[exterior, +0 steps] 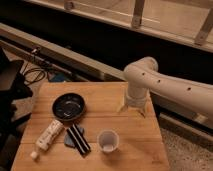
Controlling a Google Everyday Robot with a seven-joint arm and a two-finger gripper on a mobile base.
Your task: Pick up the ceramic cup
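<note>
The ceramic cup point(107, 140) is small, white and handleless. It stands upright on the wooden table point(135, 135), near the front edge and a little right of the middle. My gripper point(132, 108) hangs from the white arm point(165, 85) and points down over the far right part of the table. It is behind the cup and a little to its right, well apart from it.
A dark shallow bowl point(68, 106) sits at the left middle. A white tube with a cap point(48, 136) lies at the front left. A dark striped packet point(77, 138) lies between the tube and the cup. Cables point(35, 70) and dark furniture are at the left.
</note>
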